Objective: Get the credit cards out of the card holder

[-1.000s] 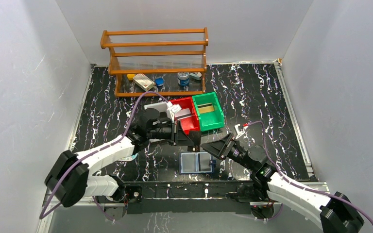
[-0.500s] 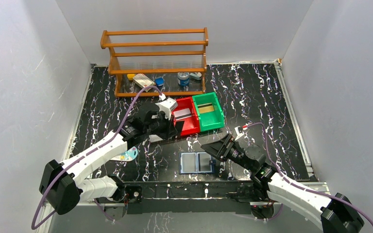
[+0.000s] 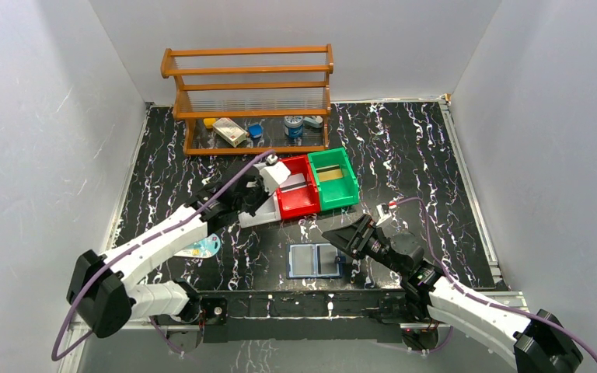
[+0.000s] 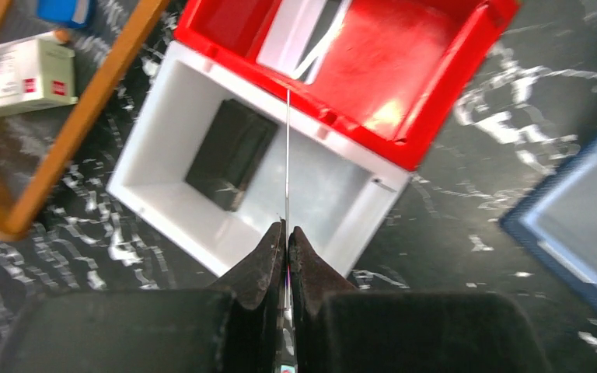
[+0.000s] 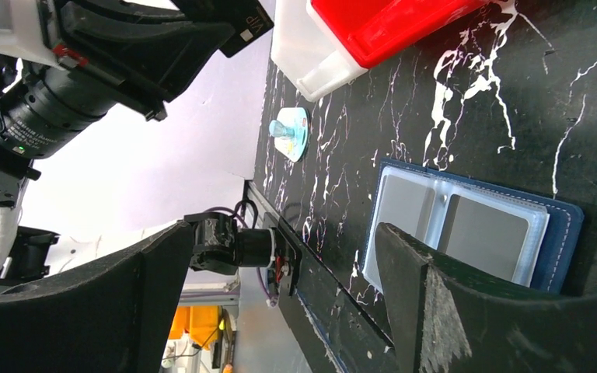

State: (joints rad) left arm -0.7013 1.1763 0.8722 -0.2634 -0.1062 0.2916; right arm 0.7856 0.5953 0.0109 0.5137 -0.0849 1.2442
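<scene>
The card holder [image 3: 316, 261] lies open near the table's front edge, navy outside, with clear sleeves showing grey cards; the right wrist view shows it too [image 5: 474, 225]. My left gripper [image 4: 288, 231] is shut on a thin credit card [image 4: 288, 155] seen edge-on, held upright over the white bin [image 4: 202, 225]. A dark card [image 4: 229, 153] lies flat in that bin. From above, the left gripper [image 3: 255, 203] hangs over the white bin [image 3: 258, 218]. My right gripper [image 3: 334, 241] stands open just right of the holder, with nothing between its fingers [image 5: 284, 229].
A red bin [image 3: 299, 203] with a pale card and a green bin [image 3: 334, 179] stand beside the white bin. A wooden rack [image 3: 249, 101] with small items stands at the back. A white oval packet [image 3: 202, 249] lies at front left.
My left arm has swung left and back from the card holder to above the white bin, carrying the card. The right gripper's jaws have spread a little wider.
</scene>
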